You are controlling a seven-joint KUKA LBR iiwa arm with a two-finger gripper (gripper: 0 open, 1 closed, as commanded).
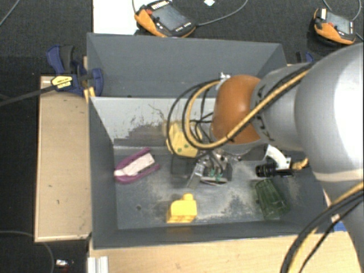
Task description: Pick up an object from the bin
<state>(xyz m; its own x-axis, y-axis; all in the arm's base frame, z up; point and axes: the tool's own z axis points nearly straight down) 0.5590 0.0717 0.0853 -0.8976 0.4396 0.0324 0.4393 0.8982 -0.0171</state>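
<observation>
My gripper (209,172) hangs low over the middle of the bin floor, under the arm's wrist. Just behind it to the left, a yellow rounded thing (181,143) with small green marks leans near the back wall, partly hidden by cables. A yellow toy block (182,210) lies near the front wall, a short way in front of the gripper. A dark flat patch (181,169) lies on the floor right beside the gripper; what it is I cannot tell.
A purple and pink flat thing (135,166) lies at the left. At the right lie a dark green ribbed thing (270,198) and a black and white piece (274,165). The arm covers the bin's right back part.
</observation>
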